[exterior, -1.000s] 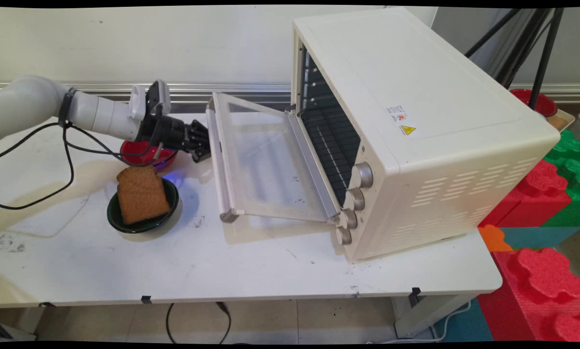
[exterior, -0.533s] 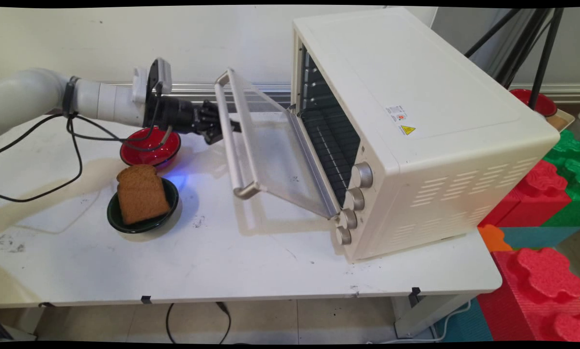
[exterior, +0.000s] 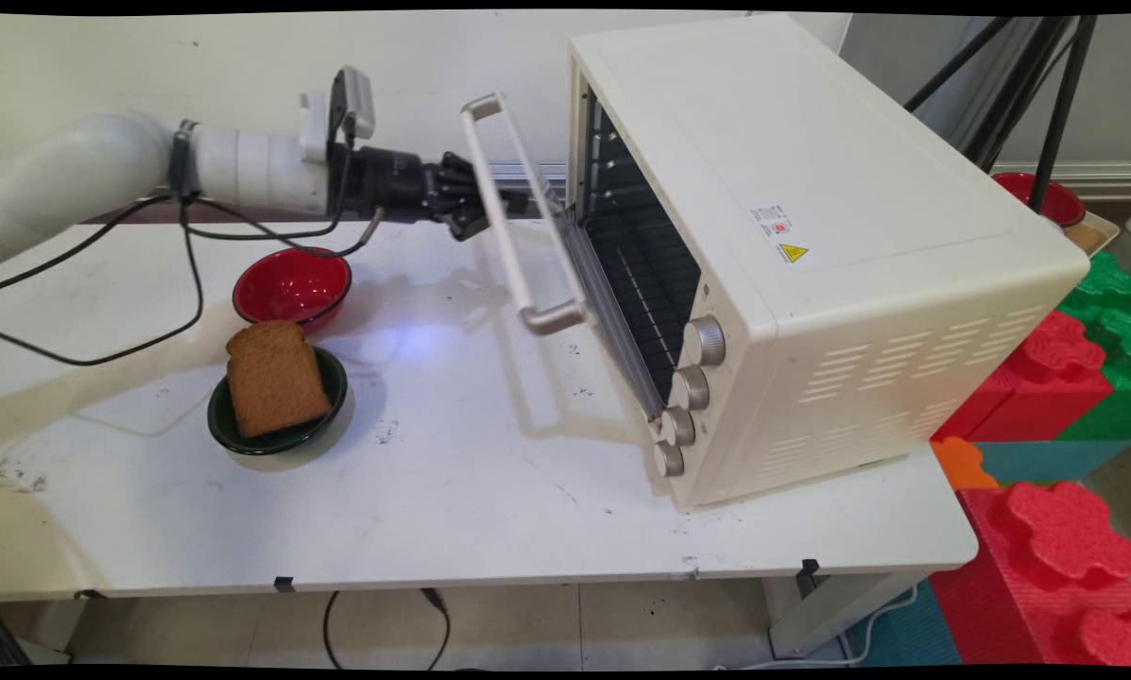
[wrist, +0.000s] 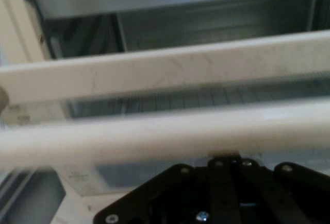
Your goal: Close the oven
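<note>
My black gripper is shut and presses against the outer side of the toaster oven's glass door, just behind its white bar handle. The door stands tilted, more than halfway up towards the cream oven, whose dark racks still show through the gap. In the hand view the handle crosses the picture right above the gripper, with the door's top edge and the oven's inside beyond. It holds nothing.
On the white table left of the oven stand an empty red bowl and a dark green bowl holding a slice of brown bread. Red and green foam blocks lie off the table's right end. Black cables hang under the arm.
The gripper has risen and moved right, pushing the door from a lower tilt up to a steep tilt close to the oven. The bowls and bread have not moved.
</note>
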`<state>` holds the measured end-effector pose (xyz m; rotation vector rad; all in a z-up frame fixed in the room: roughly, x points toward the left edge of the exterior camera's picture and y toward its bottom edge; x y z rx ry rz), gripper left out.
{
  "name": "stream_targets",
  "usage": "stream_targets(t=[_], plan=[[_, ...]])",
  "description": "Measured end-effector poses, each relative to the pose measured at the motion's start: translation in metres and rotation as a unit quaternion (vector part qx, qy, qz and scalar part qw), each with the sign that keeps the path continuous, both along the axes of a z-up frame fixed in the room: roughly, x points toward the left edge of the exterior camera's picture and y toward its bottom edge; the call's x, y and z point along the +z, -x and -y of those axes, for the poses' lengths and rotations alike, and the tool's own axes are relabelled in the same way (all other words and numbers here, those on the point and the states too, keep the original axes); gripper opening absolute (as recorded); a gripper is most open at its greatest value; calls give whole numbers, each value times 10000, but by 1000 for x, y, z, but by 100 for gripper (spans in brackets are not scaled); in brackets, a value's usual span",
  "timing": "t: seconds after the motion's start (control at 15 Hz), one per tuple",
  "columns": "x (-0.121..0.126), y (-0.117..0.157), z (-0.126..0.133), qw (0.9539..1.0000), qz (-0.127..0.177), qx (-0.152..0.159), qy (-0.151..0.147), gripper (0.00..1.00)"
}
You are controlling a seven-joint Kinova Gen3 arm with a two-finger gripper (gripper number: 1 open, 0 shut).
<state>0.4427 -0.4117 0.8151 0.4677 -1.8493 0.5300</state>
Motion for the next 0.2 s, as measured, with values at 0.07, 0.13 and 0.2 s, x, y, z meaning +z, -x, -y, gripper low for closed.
stream_targets(t=[0.07, 0.13, 0.2], plan=[[2, 5, 4, 10000, -41, -17, 34, 0], [5, 11, 7, 9999, -85, -38, 68, 0], [7, 15, 9, 9999, -123, -53, 102, 0]])
